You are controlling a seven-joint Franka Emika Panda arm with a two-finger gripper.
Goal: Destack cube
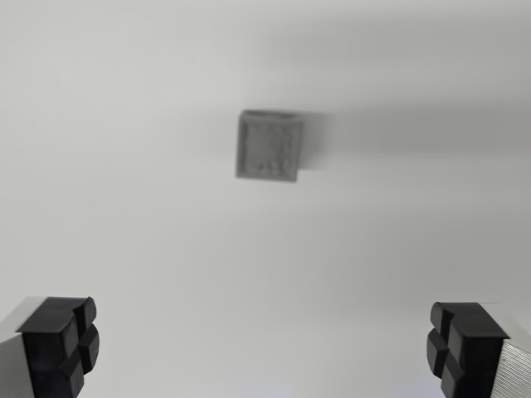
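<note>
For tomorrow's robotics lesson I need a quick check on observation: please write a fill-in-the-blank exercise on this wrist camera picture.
1. The cube is ____ in colour.
2. The gripper is ____, its two black fingertips standing far apart.
3. Between the fingertips the gripper holds ____.
4. In the wrist view the cube lies ____ the fingertips, on the white surface.

Missing words: grey; open; nothing; above

Blurring across the grey cube, yet plainly one block. Running off the bottom corners: both black fingertips of the gripper, bodies cut away.
</note>
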